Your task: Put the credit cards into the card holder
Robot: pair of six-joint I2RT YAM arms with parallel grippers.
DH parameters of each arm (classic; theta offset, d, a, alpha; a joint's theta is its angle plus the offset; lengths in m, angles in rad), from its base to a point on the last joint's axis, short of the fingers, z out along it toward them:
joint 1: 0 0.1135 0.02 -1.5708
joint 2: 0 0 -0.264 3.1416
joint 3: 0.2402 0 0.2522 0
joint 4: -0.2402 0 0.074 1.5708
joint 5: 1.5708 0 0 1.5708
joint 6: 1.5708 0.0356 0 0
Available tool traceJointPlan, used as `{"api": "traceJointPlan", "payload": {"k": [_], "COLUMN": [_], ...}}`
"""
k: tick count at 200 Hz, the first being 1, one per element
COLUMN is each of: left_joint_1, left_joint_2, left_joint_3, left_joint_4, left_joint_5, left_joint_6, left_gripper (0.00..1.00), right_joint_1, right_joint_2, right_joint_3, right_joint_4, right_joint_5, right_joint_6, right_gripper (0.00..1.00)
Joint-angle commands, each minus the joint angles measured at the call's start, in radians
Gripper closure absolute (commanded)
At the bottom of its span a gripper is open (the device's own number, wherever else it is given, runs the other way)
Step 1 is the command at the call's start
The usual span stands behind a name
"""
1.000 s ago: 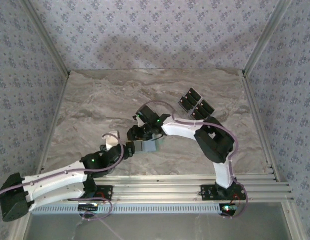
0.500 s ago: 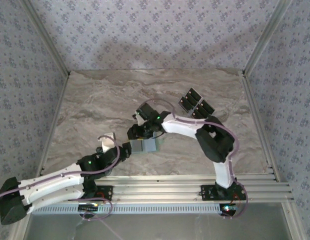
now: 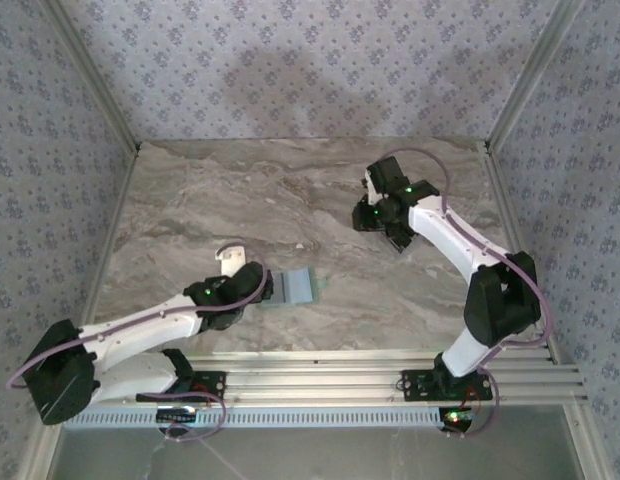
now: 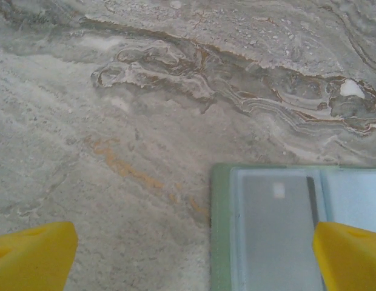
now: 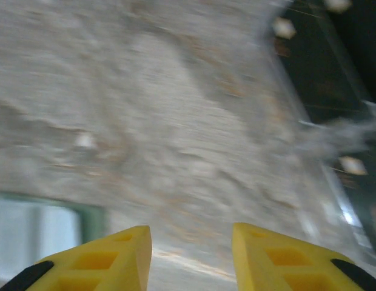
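The card holder (image 3: 296, 287) lies flat on the marble table, pale green with a clear window pocket facing up. My left gripper (image 3: 264, 290) hovers at its left end, jaws wide open. In the left wrist view the card holder (image 4: 285, 230) sits under the right fingertip (image 4: 349, 254), nothing gripped. My right gripper (image 3: 370, 215) is at the far right, over the spot where the credit cards lie. In the blurred right wrist view the black credit cards (image 5: 324, 54) show at the upper right, ahead of the open, empty right gripper (image 5: 191, 254). The card holder (image 5: 48, 230) appears at that view's lower left.
A metal frame rail (image 3: 520, 270) bounds the table on the right, close to the cards. Bare marble (image 3: 220, 200) stretches across the left and back. The arms' base rails (image 3: 340, 385) run along the near edge.
My right arm has swung away from the card holder to the far right, over the cards. The left gripper is still at the holder's left end.
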Motion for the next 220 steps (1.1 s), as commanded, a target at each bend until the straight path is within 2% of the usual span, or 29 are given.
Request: {"api": "traceJointPlan", "payload": {"k": [1,27,91,148,220], "left_joint_1": [0.027,0.051,0.058,0.061,0.064], "left_joint_2": [0.033,0.05,0.076,0.088,0.099], "left_joint_3": [0.042,0.056,0.077,0.071,0.069], "left_joint_4": [-0.021,-0.009,-0.023,-0.013,-0.003], "left_joint_5": [0.037,0.057,0.065,0.066,0.071], "left_joint_6": [0.045,0.065,0.07,0.066,0.066], "left_gripper": [0.0,0.0,0.0,0.0,0.0], "right_joint_1": [-0.009,-0.015,-0.028,-0.025,-0.016], "right_joint_2": [0.003,0.047,0.17,0.229,0.189], "right_joint_3": [-0.006,-0.004,0.053,0.083,0.062], "right_joint_4": [-0.103,-0.11,-0.097,-0.09,-0.091], "right_joint_5": [0.225,0.329,0.416,0.387,0.307], "right_joint_6": [-0.092,-0.124,-0.135,-0.131,-0.122], "right_gripper": [0.62,0.64,0.66,0.67,0.83]}}
